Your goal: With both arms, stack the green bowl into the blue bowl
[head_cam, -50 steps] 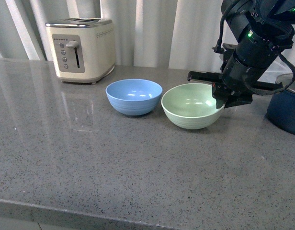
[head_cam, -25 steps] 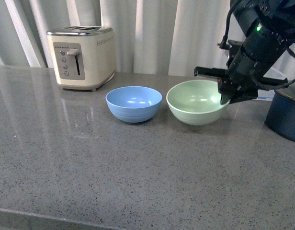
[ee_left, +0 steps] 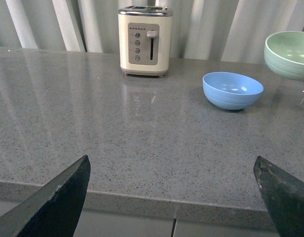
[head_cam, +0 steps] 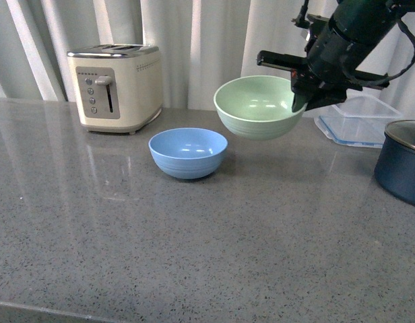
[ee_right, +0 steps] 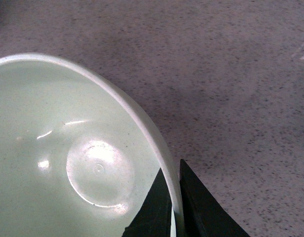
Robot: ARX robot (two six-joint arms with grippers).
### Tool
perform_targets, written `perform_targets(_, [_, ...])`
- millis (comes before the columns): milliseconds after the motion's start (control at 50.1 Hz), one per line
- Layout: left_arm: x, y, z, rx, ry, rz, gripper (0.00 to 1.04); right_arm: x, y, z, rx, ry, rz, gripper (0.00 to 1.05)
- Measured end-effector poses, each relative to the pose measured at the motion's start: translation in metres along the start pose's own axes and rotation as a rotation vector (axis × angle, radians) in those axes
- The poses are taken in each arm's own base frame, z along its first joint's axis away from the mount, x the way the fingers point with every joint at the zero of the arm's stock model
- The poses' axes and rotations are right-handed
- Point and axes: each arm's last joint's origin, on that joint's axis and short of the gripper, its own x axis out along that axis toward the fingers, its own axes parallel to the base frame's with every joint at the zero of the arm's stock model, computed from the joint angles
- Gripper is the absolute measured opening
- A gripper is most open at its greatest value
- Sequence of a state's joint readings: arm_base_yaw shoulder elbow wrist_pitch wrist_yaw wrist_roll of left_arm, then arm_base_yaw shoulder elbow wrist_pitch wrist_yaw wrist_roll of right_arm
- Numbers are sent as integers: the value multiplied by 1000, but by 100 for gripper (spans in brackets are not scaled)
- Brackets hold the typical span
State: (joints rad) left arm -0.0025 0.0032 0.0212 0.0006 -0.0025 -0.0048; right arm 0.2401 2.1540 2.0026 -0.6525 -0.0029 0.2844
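Note:
My right gripper (head_cam: 303, 94) is shut on the right rim of the green bowl (head_cam: 256, 106) and holds it in the air, above and to the right of the blue bowl (head_cam: 188, 152). The blue bowl sits empty on the grey counter (head_cam: 194, 229). In the right wrist view the fingers (ee_right: 191, 202) pinch the green bowl's rim (ee_right: 68, 148), one inside and one outside. In the left wrist view my left gripper (ee_left: 174, 190) is open and empty at the counter's front edge, far from the blue bowl (ee_left: 233, 90) and the green bowl (ee_left: 289, 53).
A cream toaster (head_cam: 114, 78) stands at the back left. A clear glass container (head_cam: 359, 120) lies behind the right arm. A dark navy pot (head_cam: 403, 161) stands at the right edge. White curtains hang behind the counter.
My right gripper has lifted the green bowl off the counter and carried it up and to the left, toward the blue bowl. The blue bowl has not moved.

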Motion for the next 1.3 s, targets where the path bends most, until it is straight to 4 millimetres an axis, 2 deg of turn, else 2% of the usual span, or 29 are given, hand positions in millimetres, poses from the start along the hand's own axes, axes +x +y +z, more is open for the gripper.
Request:
perform_targets(299, [0,0,0,0,0,0,98,-9,38,3,-52,-17,94,1])
perform_targets(419, [0,0,0,0,0,0,98,-4,49,4,-65,-15,117,1])
perform_targets(499, [0,0,0,0,0,0,98,6,55,4,-72,-2,125,1])
perform_targets(778, [0,0,0,0,0,0,98,37,62,5,-88,26,134,1])
perform_targets(1297, [0,0,0,0,0,0,98,62,66,-3,-118,60,163,1])
